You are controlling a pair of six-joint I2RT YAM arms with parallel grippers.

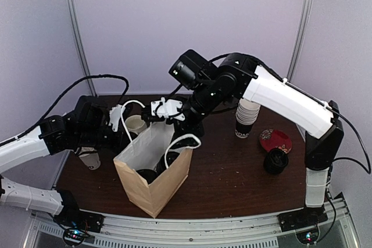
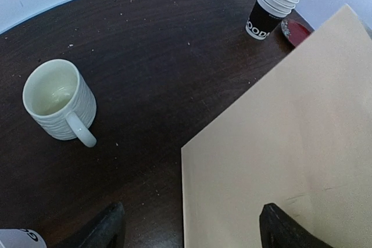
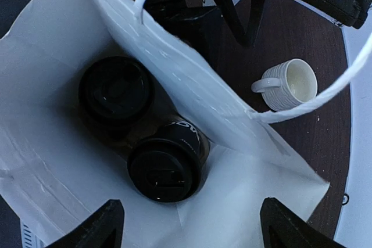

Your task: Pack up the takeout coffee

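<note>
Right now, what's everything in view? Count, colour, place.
paper bag: 1, brown outside, white inside; table centre, open
takeout coffee cups: 2, black with black lids; side by side at the bag's bottom
mug: 1, white; on the table behind the bag
cup stack: 1, black, white rims; right rear
red disc: 1, red; right of the stack
round black thing: 1, black; just nearer than the disc, kind unclear
pale cup: 1, whitish; far left, under the left arm
table: 1, dark brown
left hand: open, beside the bag's outer wall
right hand: open, over the bag's mouth
</note>
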